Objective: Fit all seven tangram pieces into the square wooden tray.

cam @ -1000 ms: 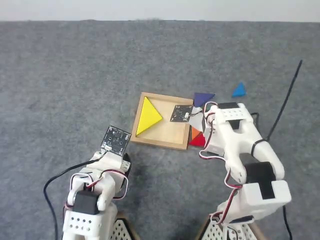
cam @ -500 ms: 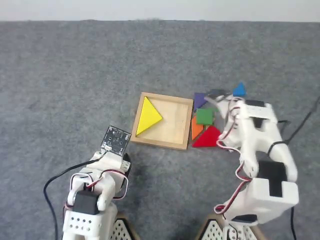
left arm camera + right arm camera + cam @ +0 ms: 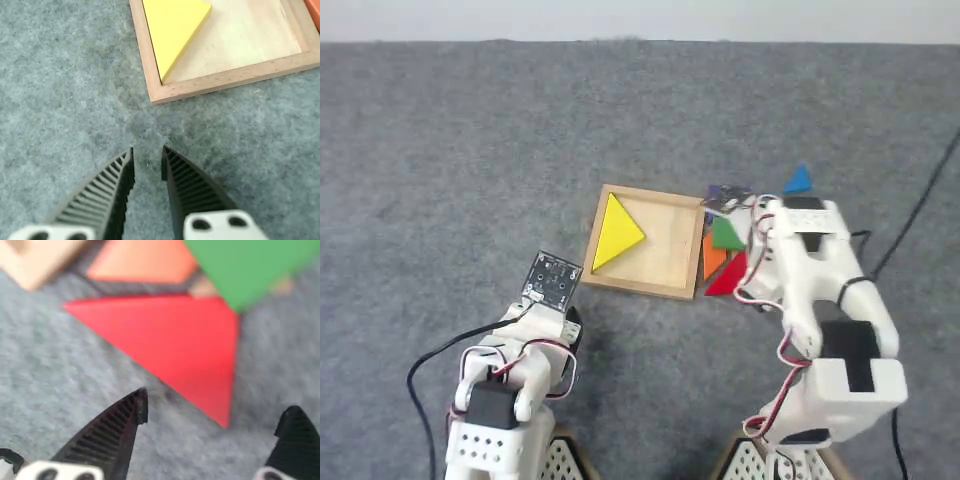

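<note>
Right of the square wooden tray (image 3: 645,288), the right gripper (image 3: 218,402), fingers (image 3: 115,435) wide apart, straddles the flat red triangle (image 3: 185,335) (green square (image 3: 250,265) just beside), which could skid on closing.

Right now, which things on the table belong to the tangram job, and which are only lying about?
Job: wooden tray, yellow triangle, red triangle, orange piece, green piece, purple piece, blue triangle, right claw.
Lying about: nothing.
</note>
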Robot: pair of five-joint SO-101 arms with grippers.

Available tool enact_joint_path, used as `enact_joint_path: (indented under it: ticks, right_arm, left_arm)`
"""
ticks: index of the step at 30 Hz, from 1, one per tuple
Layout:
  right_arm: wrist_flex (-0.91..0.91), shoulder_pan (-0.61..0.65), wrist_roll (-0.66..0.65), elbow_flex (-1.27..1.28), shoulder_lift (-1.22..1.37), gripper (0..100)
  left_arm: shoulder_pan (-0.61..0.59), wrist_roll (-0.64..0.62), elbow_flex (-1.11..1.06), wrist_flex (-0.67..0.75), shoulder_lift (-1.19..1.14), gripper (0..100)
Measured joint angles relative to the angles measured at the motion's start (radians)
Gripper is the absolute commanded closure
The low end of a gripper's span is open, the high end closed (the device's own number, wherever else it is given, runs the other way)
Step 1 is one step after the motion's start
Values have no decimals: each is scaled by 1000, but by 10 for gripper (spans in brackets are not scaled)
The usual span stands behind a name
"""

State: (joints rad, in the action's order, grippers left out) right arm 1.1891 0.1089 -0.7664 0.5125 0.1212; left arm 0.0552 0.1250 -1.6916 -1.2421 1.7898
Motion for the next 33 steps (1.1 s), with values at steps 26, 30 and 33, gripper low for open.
enact_joint_path:
  ticks: [26, 30, 33]
  right_arm:
    - [31, 117, -158, -238, 187, 652]
    - [48, 68, -155, -241, 221, 655]
    - [51, 32, -149, -241, 222, 657]
  left_arm:
    - [0, 0, 0, 0, 0, 912]
    - [0, 0, 0, 0, 0, 912]
    - [0, 0, 0, 0, 0, 912]
